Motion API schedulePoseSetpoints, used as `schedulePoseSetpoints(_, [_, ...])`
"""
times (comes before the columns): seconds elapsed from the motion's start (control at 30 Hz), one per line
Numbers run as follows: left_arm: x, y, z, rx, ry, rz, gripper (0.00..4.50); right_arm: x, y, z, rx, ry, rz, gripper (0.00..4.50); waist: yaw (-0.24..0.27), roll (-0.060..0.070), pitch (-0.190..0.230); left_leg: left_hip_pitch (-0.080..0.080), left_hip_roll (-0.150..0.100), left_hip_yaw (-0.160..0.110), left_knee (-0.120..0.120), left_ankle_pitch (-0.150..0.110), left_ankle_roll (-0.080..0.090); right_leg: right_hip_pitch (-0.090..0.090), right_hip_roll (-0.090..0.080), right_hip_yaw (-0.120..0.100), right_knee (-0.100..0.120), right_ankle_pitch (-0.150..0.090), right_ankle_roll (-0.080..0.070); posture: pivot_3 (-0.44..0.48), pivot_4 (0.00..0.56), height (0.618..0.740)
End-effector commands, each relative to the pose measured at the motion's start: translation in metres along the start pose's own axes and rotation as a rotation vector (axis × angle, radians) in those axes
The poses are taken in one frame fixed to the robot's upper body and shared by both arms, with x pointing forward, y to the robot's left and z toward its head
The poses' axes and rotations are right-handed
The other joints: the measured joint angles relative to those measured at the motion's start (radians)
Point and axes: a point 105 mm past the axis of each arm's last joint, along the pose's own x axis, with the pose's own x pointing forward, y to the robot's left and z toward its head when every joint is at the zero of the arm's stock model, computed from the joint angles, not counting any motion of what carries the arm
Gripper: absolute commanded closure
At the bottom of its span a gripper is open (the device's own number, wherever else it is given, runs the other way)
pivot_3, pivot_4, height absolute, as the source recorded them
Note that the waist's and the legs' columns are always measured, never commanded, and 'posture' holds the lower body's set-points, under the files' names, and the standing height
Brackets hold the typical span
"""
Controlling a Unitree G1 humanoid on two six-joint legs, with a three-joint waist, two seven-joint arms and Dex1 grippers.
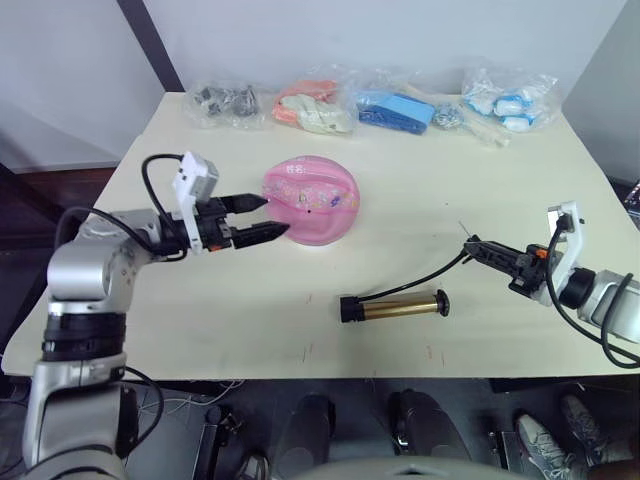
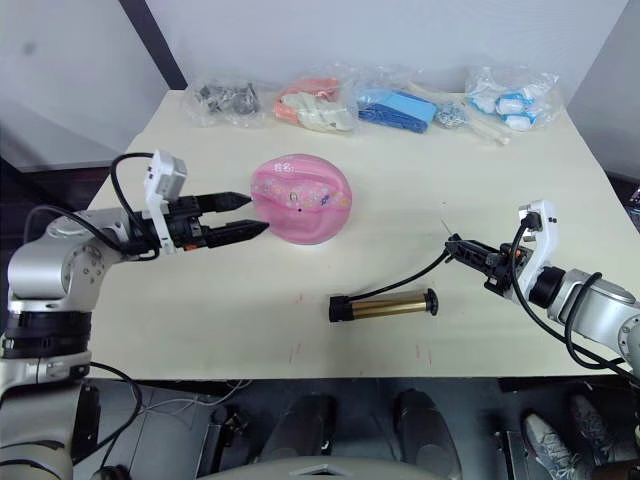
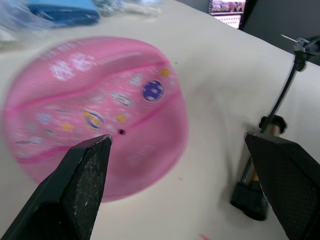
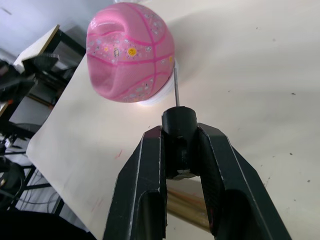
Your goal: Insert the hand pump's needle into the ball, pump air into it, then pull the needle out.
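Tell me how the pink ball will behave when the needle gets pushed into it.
The ball looks underinflated, with a dent in one side in the right wrist view, so it will probably give rather than resist. It sits free on the table, so it may slide or roll away. The left gripper, jaws open beside it, could likely brace it.

You see silver-grey metal arms with rounded joint housings. Each wrist carries a white camera block, looped by black cables. The left gripper [image 1: 268,218] and right gripper [image 1: 472,246] end in black, tapering, textured fingers.
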Motion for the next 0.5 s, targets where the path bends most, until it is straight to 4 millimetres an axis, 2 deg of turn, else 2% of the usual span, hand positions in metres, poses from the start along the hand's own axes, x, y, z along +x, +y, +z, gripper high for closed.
schedulePoseSetpoints(0.03, [-0.004,0.02,0.007,0.069,0.028,0.037,0.0,-0.007,0.008,0.008,-0.036,-0.018,0.024,4.12,0.0,0.0,0.0,0.0,0.0,0.0,0.0,0.0,0.0,0.0,0.0,0.0,0.0,0.0,0.0,0.0,0.15,0.74])
schedulePoseSetpoints(0.27, [0.014,0.064,0.015,0.192,0.133,0.142,0.0,-0.003,0.014,0.003,-0.04,-0.011,0.038,4.12,-0.001,-0.001,0.0,0.0,0.0,-0.001,0.0,0.0,0.0,0.0,0.0,-0.001,0.001,0.0,0.0,0.0,0.15,0.74])
schedulePoseSetpoints(0.5, [0.035,0.077,0.014,0.206,0.17,0.193,0.0,0.0,0.019,0.0,-0.042,-0.01,0.046,4.12,-0.007,-0.001,0.0,-0.004,-0.001,-0.001,0.0,0.0,0.0,-0.004,0.0,-0.001,0.001,0.0,0.0,0.0,0.15,0.74])
